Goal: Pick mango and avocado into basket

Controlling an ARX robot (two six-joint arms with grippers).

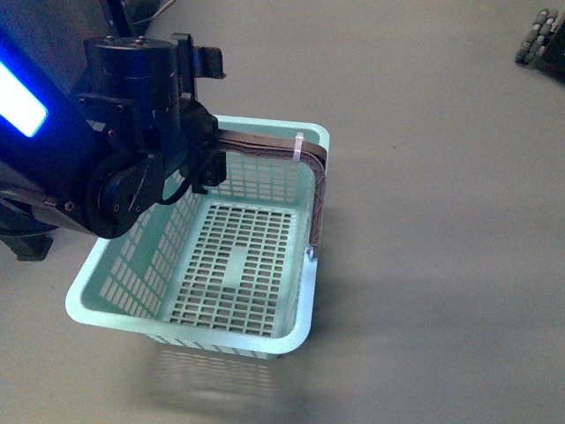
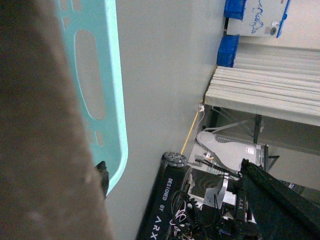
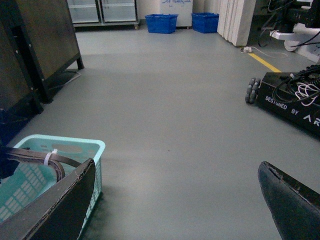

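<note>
Hooking the teal basket (image 1: 296, 329) by its brown handles (image 1: 265, 146) over one finger, the open left end effector (image 1: 210, 159) holds it over the grey floor (image 1: 441, 230), mid front view; the right end effector (image 3: 176, 169) gapes, released.

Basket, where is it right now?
Front view, left of centre: the basket is over the grey floor, its brown handle hooked over a finger of the open left gripper.
</note>
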